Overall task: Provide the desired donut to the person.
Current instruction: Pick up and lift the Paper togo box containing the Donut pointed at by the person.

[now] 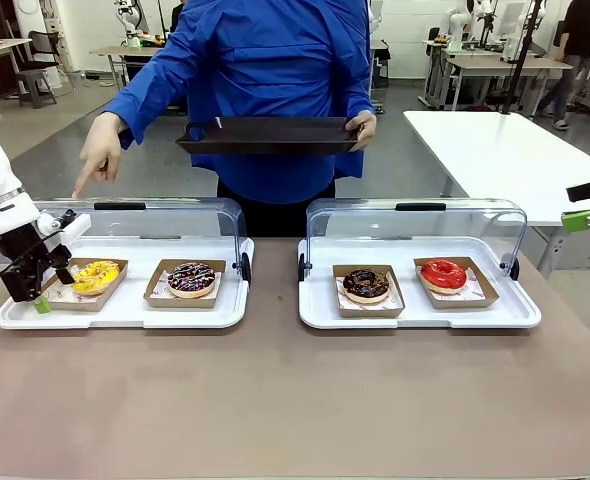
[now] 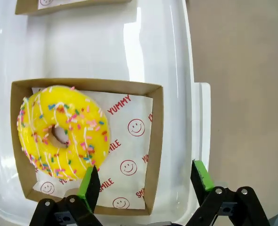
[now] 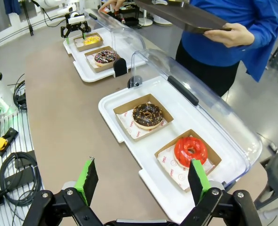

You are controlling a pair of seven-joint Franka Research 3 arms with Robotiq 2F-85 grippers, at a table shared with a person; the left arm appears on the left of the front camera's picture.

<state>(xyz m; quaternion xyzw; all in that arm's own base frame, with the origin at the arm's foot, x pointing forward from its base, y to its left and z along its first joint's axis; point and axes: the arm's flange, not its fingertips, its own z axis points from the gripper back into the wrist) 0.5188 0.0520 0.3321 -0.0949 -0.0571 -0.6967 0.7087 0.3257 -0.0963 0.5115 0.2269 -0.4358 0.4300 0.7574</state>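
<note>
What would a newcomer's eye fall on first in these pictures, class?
The person in bright blue at the far side points a hand down at the left display case while holding a dark tray. There the open left gripper hangs over the box holding the yellow sprinkled donut. A glossy red donut glows in the right case.

Right fingers [image 3: 88, 181] spread wide and empty above the brown surface [image 3: 59, 103].
A red donut [image 3: 191, 149] sits just ahead of one finger, in a white tray [image 3: 108, 106] with its clear lid [image 3: 224, 117] raised; a chocolate donut [image 3: 147, 115] lies farther ahead in the same tray. Well beyond, a second tray [image 3: 94, 74] holds a sprinkled donut [image 3: 104, 56] and a yellow donut [image 3: 89, 40], and the person [image 3: 214, 56] in blue holds a dark tray [image 3: 181, 16].
</note>
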